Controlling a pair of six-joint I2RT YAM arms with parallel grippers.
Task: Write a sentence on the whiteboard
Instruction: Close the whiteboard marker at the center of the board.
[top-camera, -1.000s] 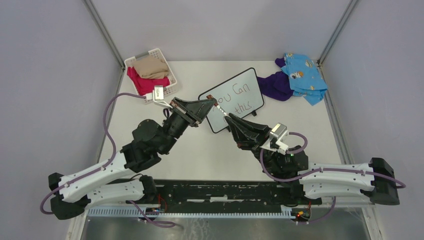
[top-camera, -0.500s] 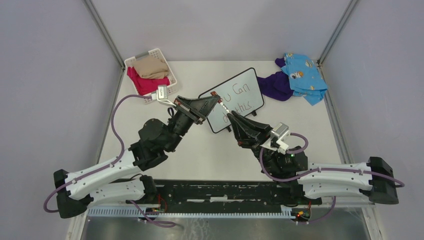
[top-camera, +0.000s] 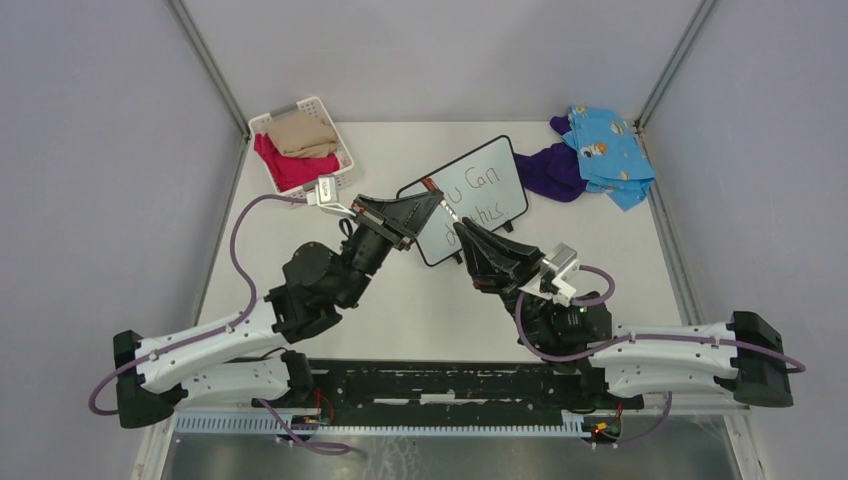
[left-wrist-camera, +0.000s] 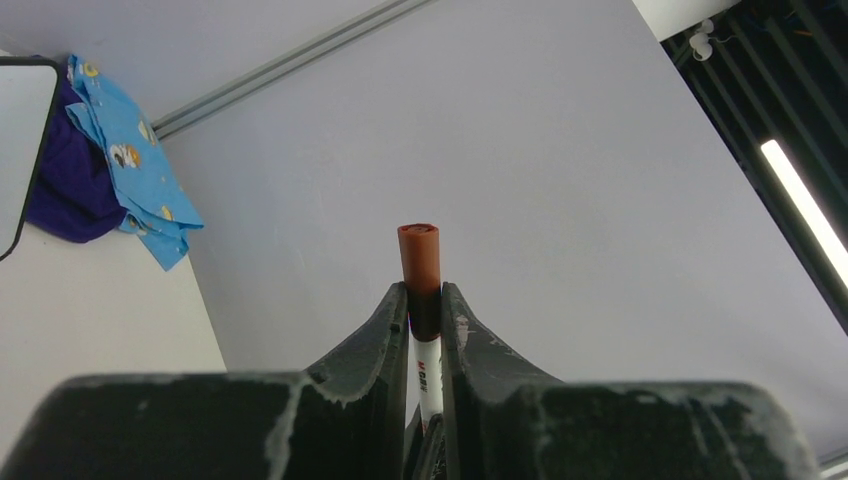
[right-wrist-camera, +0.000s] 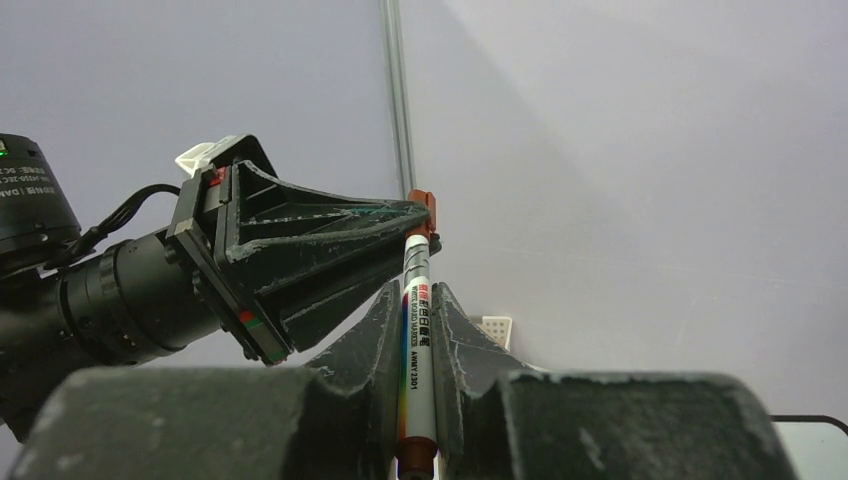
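The whiteboard (top-camera: 503, 163) lay on the table (top-camera: 430, 300) towards its far middle, turned askew so that its left end sat nearer the arms than its right. Of the sentence (top-camera: 478, 183), dark thin strokes reading "u Can" on the upper line and "this" on the lower were visible. The rest was hidden behind the two grippers, which met over the board's near-left part. The left gripper (top-camera: 436, 199) reached in from the left and the right gripper (top-camera: 463, 233) from the near side, and a marker (top-camera: 446, 209) ran between them. In the left wrist view the left gripper's jaws were clamped on the marker's reddish-brown cap (left-wrist-camera: 419, 255), whose end stuck out past the fingertips, with the white barrel running back between the fingers. In the right wrist view the right gripper's jaws were closed on the white printed barrel of the marker, whose far end reached up to the tip of the left gripper. Whether the marker touched the board could not be told. A white basket (top-camera: 322, 104) stood at the far left of the table holding a beige cloth (top-camera: 300, 132) and a red cloth (top-camera: 290, 168). At the far right, a blue patterned cloth (top-camera: 605, 150) lay partly over a purple cloth (top-camera: 548, 172), which lay just beside the whiteboard's right end.
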